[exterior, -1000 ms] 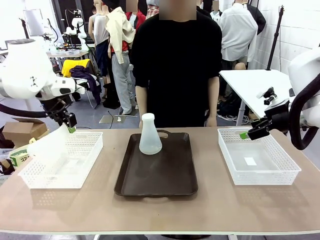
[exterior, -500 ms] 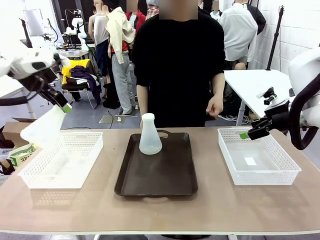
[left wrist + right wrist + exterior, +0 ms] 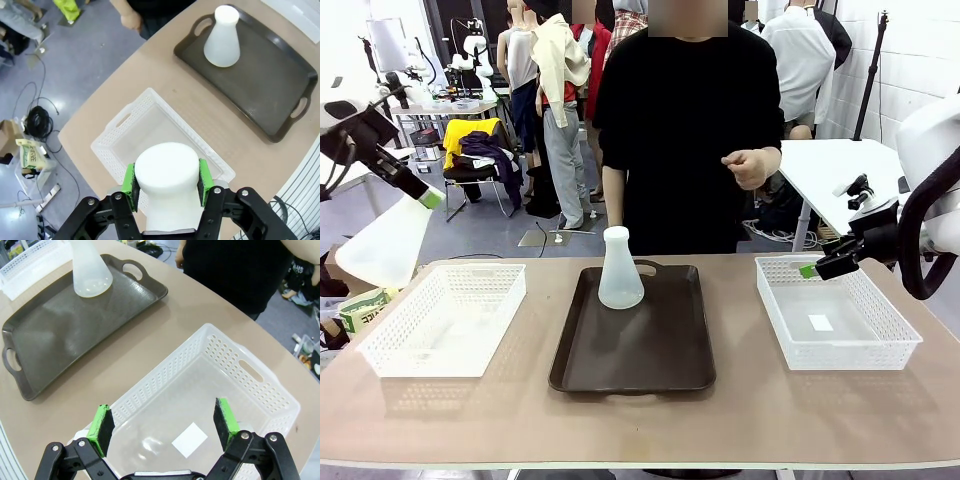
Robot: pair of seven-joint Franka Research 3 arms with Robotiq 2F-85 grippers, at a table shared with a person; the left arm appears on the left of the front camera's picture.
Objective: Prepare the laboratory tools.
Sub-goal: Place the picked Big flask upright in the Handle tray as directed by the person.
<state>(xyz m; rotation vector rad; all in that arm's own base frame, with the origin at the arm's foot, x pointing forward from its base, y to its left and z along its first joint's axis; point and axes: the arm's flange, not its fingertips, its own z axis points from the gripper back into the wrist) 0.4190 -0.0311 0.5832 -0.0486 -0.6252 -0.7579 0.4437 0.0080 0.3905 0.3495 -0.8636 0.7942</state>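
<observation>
One frosted-white conical flask (image 3: pixel 619 270) stands upright at the far end of the dark brown tray (image 3: pixel 635 345); the wrist views show it too (image 3: pixel 222 36) (image 3: pixel 89 270). My left gripper (image 3: pixel 428 196) is shut on the neck of a second flask (image 3: pixel 382 247), held tilted high above and left of the left white basket (image 3: pixel 445 318). From the left wrist, the flask's neck sits between the green pads (image 3: pixel 129 181). My right gripper (image 3: pixel 812 269) hangs open over the right basket (image 3: pixel 835 325), nothing between its pads (image 3: pixel 102 423).
A person in black stands at the table's far side with a hand (image 3: pixel 751 166) raised at chest height. A white label (image 3: pixel 189 439) lies in the right basket. Bare tabletop (image 3: pixel 640 425) runs along the near edge.
My left gripper has lifted the flask out of the left basket and swung it up and to the left. The person has raised a hand. The right arm has stayed still.
</observation>
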